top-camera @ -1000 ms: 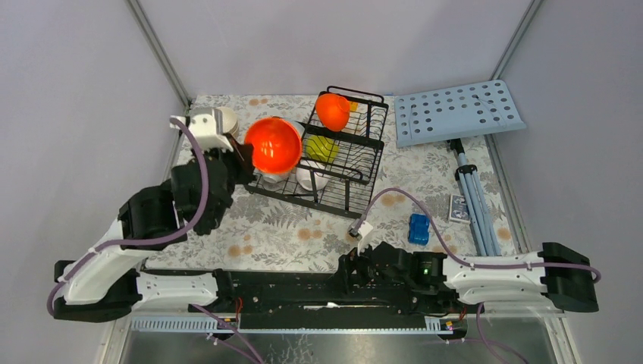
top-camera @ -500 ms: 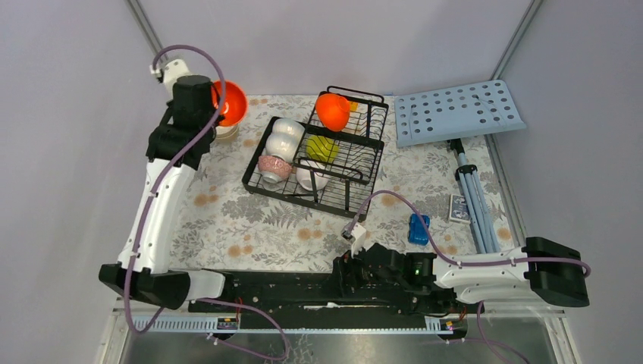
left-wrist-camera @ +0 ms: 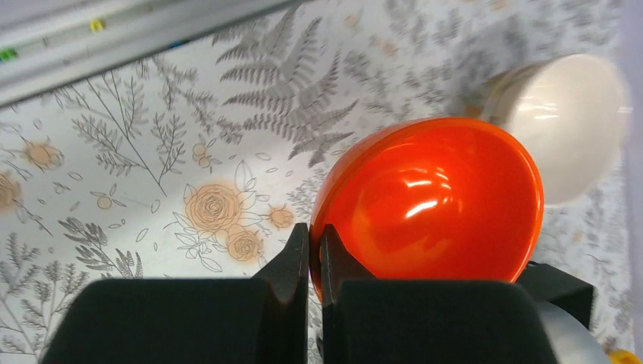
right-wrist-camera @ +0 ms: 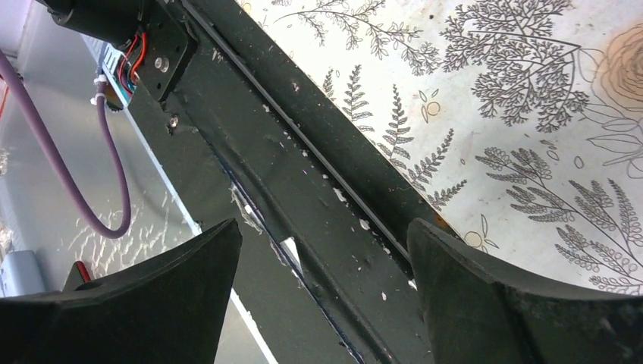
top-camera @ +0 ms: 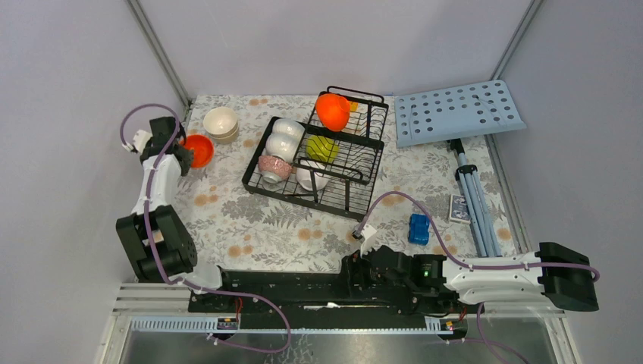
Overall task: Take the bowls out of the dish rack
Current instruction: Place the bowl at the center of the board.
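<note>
orange bowl [left-wrist-camera: 428, 205] left of dish rack [top-camera: 341, 182], near rim hidden behind left gripper [left-wrist-camera: 312, 244], white bowl [left-wrist-camera: 565, 121] past it blurred and partly covered, right gripper [right-wrist-camera: 322, 227] finger bases cropped

Open worktop [top-camera: 280, 227] spans the front of the dish rack [top-camera: 343, 139]. At far left, the left tool [left-wrist-camera: 312, 236] clamps an orange bowl [left-wrist-camera: 432, 205] near the cream bowls [top-camera: 221, 121]; a tripod [top-camera: 474, 199] clutters the right

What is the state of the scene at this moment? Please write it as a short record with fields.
left gripper: shut on the rim of an orange bowl, left of the dish rack
right gripper: open, holding nothing
out of rack: cream bowls, stacked, far left of it
in rack: second orange bowl, yellow-green bowl, pink-speckled bowl, white bowls
</note>
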Action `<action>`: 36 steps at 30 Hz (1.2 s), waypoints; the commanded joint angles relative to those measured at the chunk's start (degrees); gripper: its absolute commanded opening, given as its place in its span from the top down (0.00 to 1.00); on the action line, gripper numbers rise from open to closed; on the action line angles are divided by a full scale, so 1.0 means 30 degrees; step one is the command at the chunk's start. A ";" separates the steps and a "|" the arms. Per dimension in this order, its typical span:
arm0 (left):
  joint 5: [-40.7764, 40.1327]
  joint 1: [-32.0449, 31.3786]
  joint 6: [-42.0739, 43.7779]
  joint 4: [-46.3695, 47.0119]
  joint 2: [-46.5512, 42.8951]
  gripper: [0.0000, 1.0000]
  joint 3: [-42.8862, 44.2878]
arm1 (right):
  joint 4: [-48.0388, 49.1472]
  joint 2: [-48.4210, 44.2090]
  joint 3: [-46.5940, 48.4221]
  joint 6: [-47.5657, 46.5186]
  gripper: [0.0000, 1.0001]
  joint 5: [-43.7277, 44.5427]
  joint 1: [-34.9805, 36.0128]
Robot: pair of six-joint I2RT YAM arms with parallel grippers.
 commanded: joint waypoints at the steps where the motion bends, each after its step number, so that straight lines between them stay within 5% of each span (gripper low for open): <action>1: 0.1409 0.0460 -0.1713 0.3179 0.0671 1.00 -0.1003 | -0.0867 -0.1046 -0.0195 0.0616 0.13 0.1046 0.0129; 16: 0.1543 0.1660 -0.2187 0.3485 0.4508 1.00 0.0057 | -0.0230 -0.2073 -0.1537 0.0665 0.12 0.2024 0.0129; 36: 0.0101 0.1678 -0.2719 0.4432 0.5667 1.00 -0.0315 | -0.0297 -0.1386 -0.1605 0.0692 0.11 0.2307 0.0129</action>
